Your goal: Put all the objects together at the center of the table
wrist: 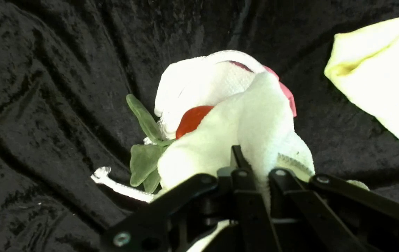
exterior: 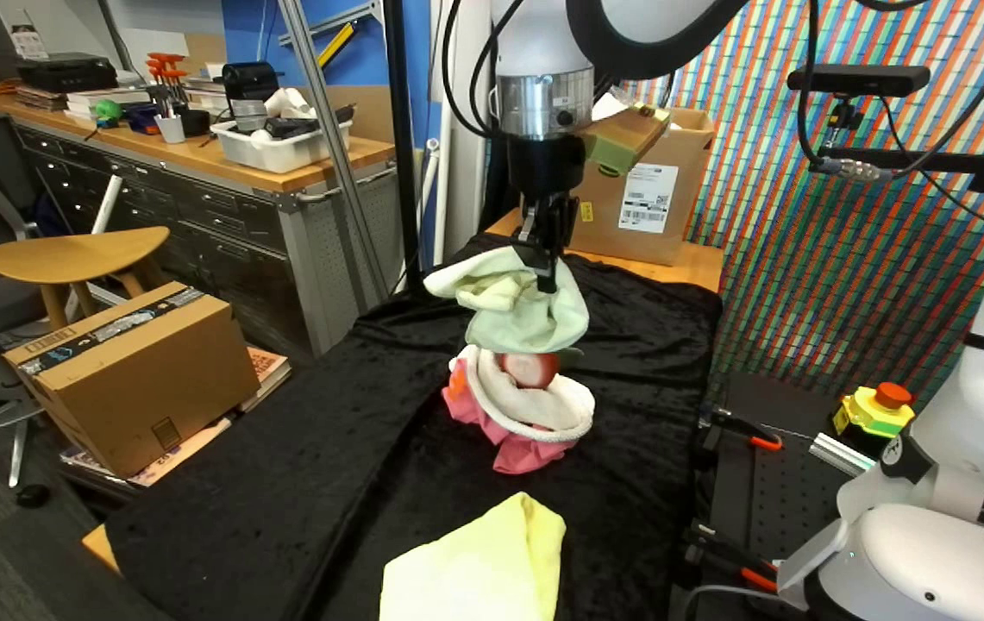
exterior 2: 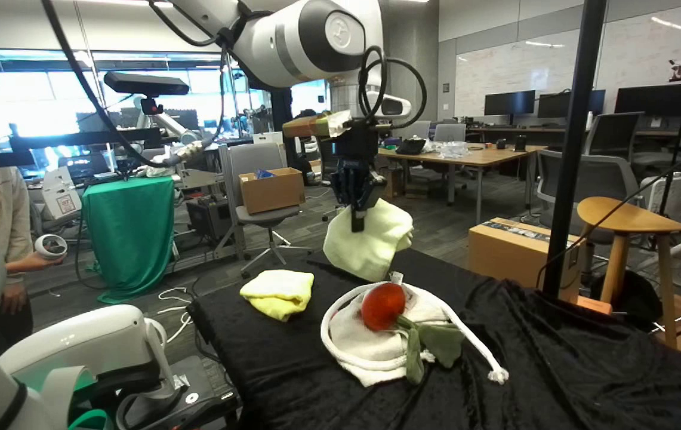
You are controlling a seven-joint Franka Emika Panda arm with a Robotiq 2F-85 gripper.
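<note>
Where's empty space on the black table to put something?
Wide patch of black draped table, between folded yellow cloth and taped brown cardboard box. Narrower gap: between yellow cloth and crumpled pink cloth. Crowded: the white rope loop and round red toy, below the black gripper.

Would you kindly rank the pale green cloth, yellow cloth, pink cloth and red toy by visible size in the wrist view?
1. Pale green cloth, perhaps enlarged by nearness
2. Yellow cloth, cut by the frame
3. Red toy, partly hidden
4. Pink cloth, only edges showing
</note>
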